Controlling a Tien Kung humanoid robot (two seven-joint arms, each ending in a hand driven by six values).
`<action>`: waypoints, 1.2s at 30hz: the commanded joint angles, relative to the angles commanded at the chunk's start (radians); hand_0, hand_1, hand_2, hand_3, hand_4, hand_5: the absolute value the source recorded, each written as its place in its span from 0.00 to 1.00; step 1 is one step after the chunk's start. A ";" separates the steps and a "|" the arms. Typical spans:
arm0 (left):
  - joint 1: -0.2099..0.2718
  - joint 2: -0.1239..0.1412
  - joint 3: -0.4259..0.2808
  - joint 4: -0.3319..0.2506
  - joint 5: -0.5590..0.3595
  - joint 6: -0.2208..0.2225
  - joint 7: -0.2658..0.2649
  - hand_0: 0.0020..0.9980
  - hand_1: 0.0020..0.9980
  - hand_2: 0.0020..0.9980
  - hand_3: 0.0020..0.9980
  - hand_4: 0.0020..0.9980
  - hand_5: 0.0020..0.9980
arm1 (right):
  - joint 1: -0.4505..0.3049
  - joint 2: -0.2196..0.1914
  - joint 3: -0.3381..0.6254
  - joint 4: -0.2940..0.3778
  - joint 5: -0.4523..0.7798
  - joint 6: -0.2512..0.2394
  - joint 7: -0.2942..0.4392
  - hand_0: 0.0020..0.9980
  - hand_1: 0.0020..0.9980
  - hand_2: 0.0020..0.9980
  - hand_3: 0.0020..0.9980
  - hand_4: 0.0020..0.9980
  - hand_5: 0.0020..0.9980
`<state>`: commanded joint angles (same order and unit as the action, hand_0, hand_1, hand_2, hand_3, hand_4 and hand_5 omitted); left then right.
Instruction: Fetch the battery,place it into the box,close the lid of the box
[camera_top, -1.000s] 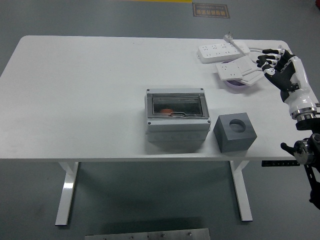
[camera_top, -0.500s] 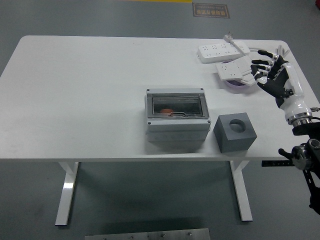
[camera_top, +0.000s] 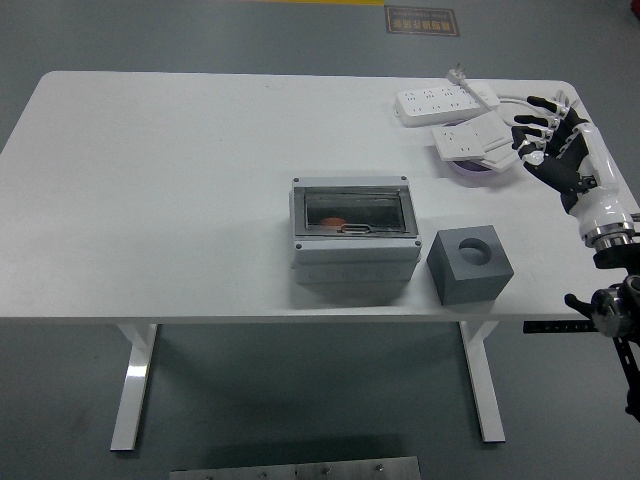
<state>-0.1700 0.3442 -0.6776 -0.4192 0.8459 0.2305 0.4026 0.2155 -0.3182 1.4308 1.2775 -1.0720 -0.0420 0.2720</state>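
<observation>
Head view: the right hand hangs over the table's far right corner, fingers spread and slightly bent, holding nothing. Its fingertips point left, toward two power strips and a purple dish. The box sits well apart from that hand, near the table's middle and toward the near edge. Its lid lies flat and closed. Through the lid a small orange shape shows inside, at the left half; whether this is the battery cannot be told for certain.

The box is a light grey rectangular case with a screw at each corner of its top frame, and its lid is a smoky, see-through panel with a pale latch at the front edge. Just right of the box, not touching it, stands a dark grey block, matt, roughly cubic, with a round hole sunk in its top face. The hole looks empty.

At the far right, a long white strip lies nearest the back edge, its plug sticking out behind it. A shorter white strip lies in front of it, resting partly over the purple dish. The hand's fingertips are just beside the shorter strip's right end. The tabletop is smooth white with rounded corners on white legs.
</observation>
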 joint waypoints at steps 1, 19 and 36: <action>0.001 -0.002 0.001 0.000 -0.003 0.001 -0.001 0.63 0.70 0.57 0.54 0.50 0.00 | 0.002 -0.001 0.001 -0.002 -0.003 -0.003 -0.005 0.48 0.52 0.54 0.64 0.67 0.00; 0.003 -0.014 0.019 0.000 -0.042 0.012 -0.006 0.63 0.70 0.57 0.54 0.50 0.00 | -0.004 0.008 0.078 -0.019 0.083 -0.059 0.031 0.57 0.46 0.48 0.52 0.49 0.03; -0.020 -0.010 0.018 0.000 -0.040 0.015 -0.012 0.63 0.70 0.57 0.54 0.50 0.00 | 0.001 0.008 0.117 -0.024 0.083 -0.074 0.058 0.68 0.57 0.57 0.66 0.59 0.00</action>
<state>-0.1896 0.3338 -0.6592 -0.4189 0.8058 0.2456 0.3908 0.2161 -0.3102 1.5474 1.2533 -0.9892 -0.1165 0.3302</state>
